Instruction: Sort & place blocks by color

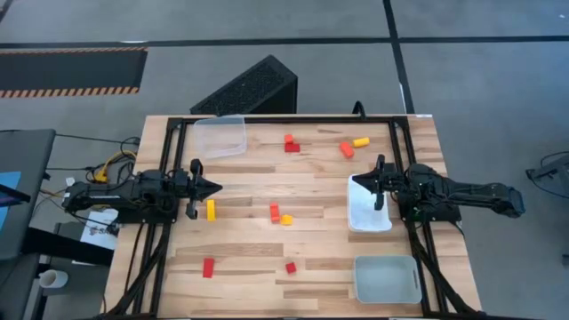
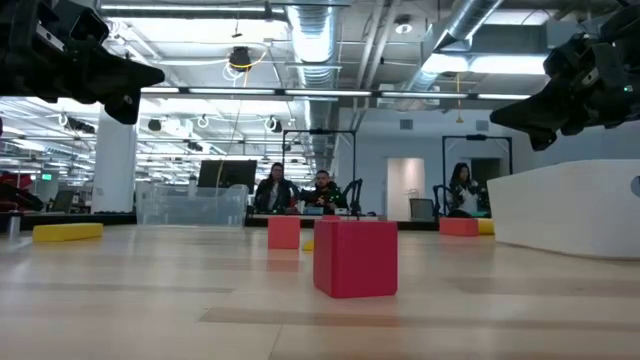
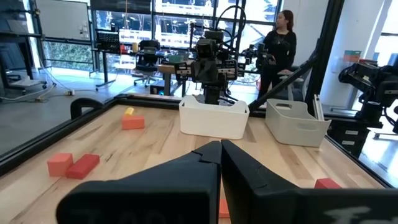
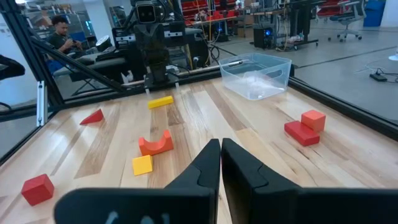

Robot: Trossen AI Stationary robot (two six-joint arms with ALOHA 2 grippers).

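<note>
Red cube nearest; both grippers closed, empty.

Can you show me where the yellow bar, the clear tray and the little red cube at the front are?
yellow bar (image 1: 211, 210): high view, middle of its top.
clear tray (image 1: 220, 137): high view, its floor.
red cube (image 2: 355, 257): low view, its front face.

Place: open-plan robotics lab
Ceiling: exposed ducts, strip lights
Background: glass partitions, monitors, office chairs, seated people
Bench: wooden table, black frame, two mounted arms
</note>
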